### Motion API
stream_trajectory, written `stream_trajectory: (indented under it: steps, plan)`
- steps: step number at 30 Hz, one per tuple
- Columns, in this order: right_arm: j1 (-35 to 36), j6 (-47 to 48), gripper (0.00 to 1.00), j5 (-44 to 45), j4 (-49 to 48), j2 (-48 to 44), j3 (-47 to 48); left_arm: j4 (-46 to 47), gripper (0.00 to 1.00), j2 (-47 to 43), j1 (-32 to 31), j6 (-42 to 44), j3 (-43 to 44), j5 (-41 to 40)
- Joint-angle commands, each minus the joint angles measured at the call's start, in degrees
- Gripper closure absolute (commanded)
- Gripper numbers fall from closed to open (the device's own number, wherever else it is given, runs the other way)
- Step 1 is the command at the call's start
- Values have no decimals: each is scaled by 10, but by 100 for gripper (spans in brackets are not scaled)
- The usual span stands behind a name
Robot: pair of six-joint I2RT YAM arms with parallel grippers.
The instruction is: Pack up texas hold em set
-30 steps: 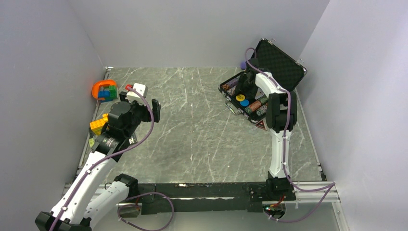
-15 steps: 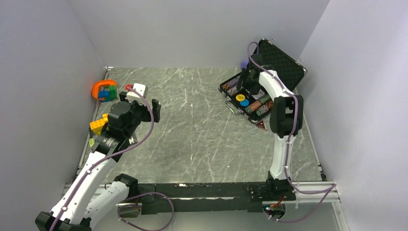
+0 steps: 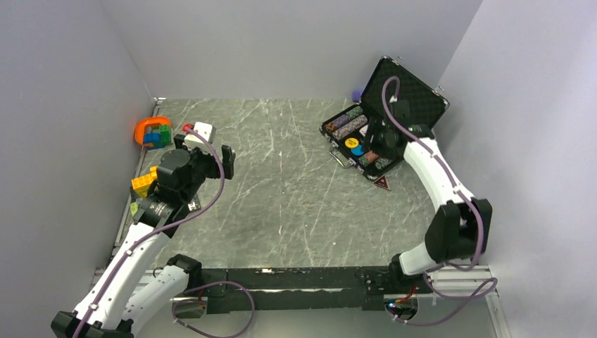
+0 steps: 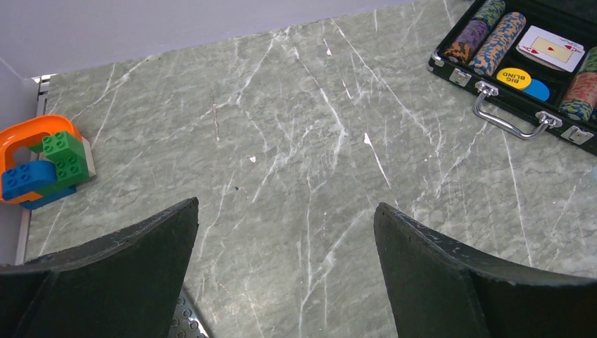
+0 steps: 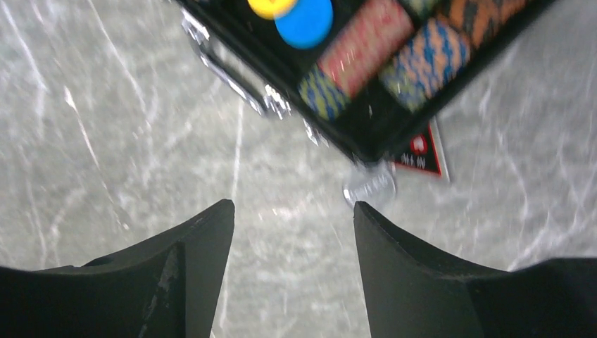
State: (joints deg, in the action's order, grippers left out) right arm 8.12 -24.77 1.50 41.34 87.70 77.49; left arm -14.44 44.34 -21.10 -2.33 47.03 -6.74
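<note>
Most of the set is already sitting in the case, by the look of it, so the job is nearing its end. At far left an orange plastic ring (image 3: 149,122) is cradling knobbly green and blue blocks (image 4: 60,158); these are no part of the set. Next to the right, the left gripper (image 4: 285,274) is hanging over the table (image 3: 281,190), its matte black fingers spread wide apart with nothing between them. The table is showing as a smooth grey slab veined with white.

Right of centre, toward the back, the case (image 3: 341,156) is lying flat and open. It is black and hard-shelled, with bright metal corners and a bent metal-rod handle (image 4: 504,123) on its front wall. Inside, chips (image 4: 498,42) are lying on their sides in long speckled cylinders. Two flat glossy discs (image 4: 514,77), yellow and blue, are resting side by side between the rows, and the deck (image 4: 550,48) is lying face up just behind them. A small red-and-black slip (image 5: 421,151) is poking out on the table at the case's near corner; I cannot tell whether it belongs inside.

The right gripper (image 5: 292,267) is hovering above the table just off that near corner, fingers parted and holding nothing. Furthest right, the lid (image 3: 412,91) is standing up, its inside showing dimpled black foam. What is remaining, I judge, is swinging that lid down and fastening it, perhaps after tucking in the slip.
</note>
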Motion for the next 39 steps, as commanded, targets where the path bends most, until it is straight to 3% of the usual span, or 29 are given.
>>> stream_trajectory:
  steps: [1, 5, 11, 39]
  plan:
    - [12, -23, 34, 19, -31, -88, -113, 14, 2, -7, -2, 3, 0, 8]
    - [15, -38, 36, 37, -51, -123, -206, 14, 2, -6, -2, 2, 0, 10]
    - [17, -48, 38, 39, -83, -114, -255, 15, 2, -5, -3, 2, -1, 8]
    - [17, 3, 35, 91, -140, 41, -226, 15, 2, 2, -3, 4, -3, 5]
